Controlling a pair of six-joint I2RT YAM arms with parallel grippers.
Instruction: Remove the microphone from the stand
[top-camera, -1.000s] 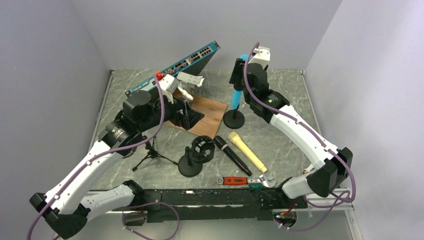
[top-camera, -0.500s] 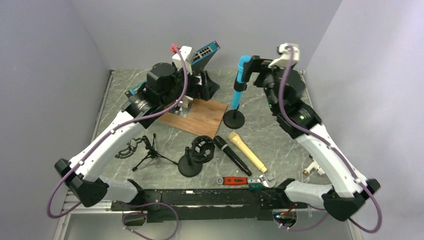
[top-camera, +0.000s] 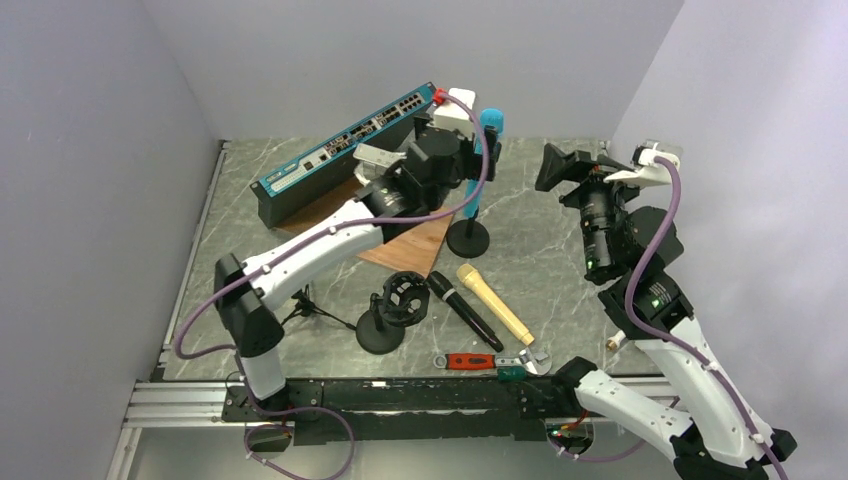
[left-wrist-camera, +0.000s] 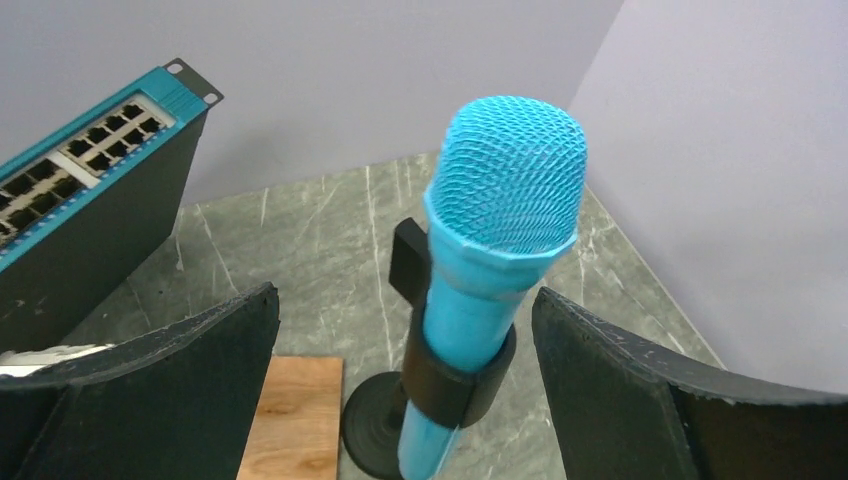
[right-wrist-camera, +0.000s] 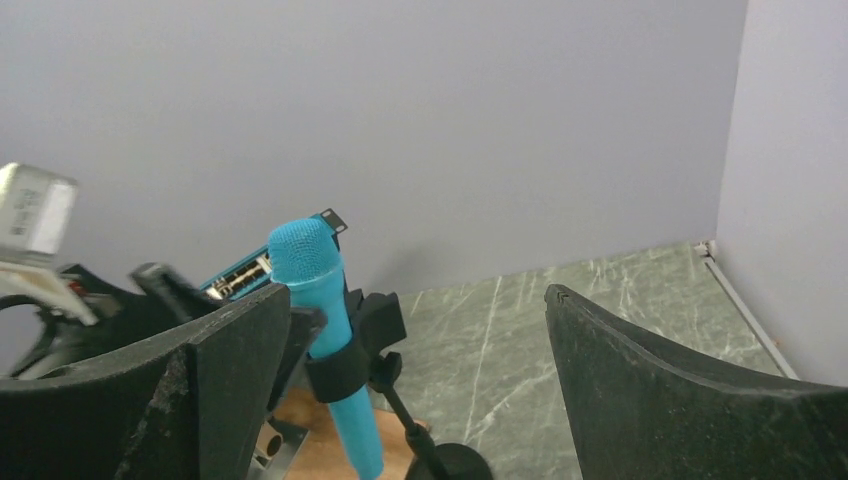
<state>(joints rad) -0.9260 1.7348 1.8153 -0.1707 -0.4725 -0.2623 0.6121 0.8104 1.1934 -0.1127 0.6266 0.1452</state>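
The blue microphone (top-camera: 490, 124) stands upright in the black clip of its round-based stand (top-camera: 467, 240) at the back middle of the table. My left gripper (top-camera: 466, 150) is up against it from the left, open. In the left wrist view the microphone (left-wrist-camera: 505, 200) and the stand's clip (left-wrist-camera: 450, 375) sit between the wide-apart fingers of the left gripper (left-wrist-camera: 405, 293), not touched. My right gripper (top-camera: 565, 168) hangs open to the right of the stand, well apart from it. In the right wrist view the microphone (right-wrist-camera: 305, 260) shows past the left finger of the right gripper (right-wrist-camera: 417, 293).
A teal network switch (top-camera: 345, 140) leans at the back left, with a wooden board (top-camera: 420, 240) in front of it. A black microphone (top-camera: 465, 310), a beige microphone (top-camera: 495, 303), a second stand with a shock mount (top-camera: 395, 310), a small tripod (top-camera: 300, 305) and a red-handled tool (top-camera: 470, 362) lie nearer.
My left arm swung right from over the wooden board to the blue microphone. My right gripper opened and drew back to the right, away from the microphone.
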